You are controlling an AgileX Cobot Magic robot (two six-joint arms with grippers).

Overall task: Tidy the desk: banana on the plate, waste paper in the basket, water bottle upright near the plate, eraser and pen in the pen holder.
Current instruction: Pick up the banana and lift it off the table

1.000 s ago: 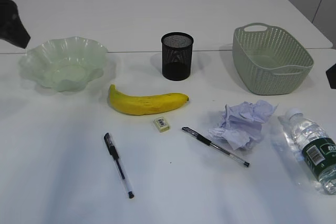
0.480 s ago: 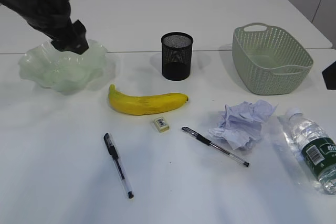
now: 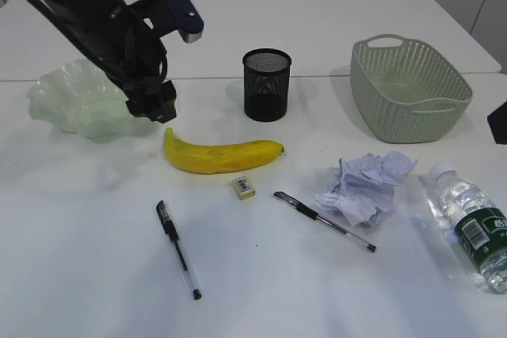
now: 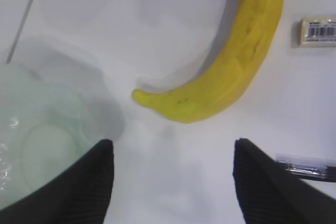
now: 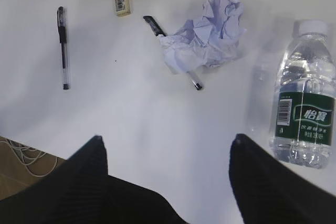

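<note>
My left pincer [image 4: 170, 182] stood wide and empty above the worktop [image 3: 95, 275], its two dark fingers [image 4: 89, 182] straddling bare surface just short of the banana [image 3: 222, 154]'s stem end. My right pincer [image 5: 165, 182] was also wide, holding nothing, and hung well off from the banana, over the near edge.

The banana lay flat, not yet moved. Just beside its stem end sat the plate [image 3: 55, 100], a pale wavy glass dish. Close below the banana's middle lay the eraser [image 3: 244, 187]. Behind the banana stood the pen holder [image 3: 267, 85]. Farther out from the banana were two pens [image 3: 178, 249], one lower left and one to the right [image 3: 325, 222], its far part tucked by the waste paper [image 3: 366, 187]. Beyond that lay the bottle [image 3: 474, 223] on its side, and the basket [image 3: 410, 89] behind it.

My judgement was that the banana came first. I needed to shift forward so the fingers spanned its thick middle, across the curve rather than along it, lower until nearly touching the worktop, then close gently so as not to bruise it or nudge the eraser. The lift had to clear the plate's frilled rim.
</note>
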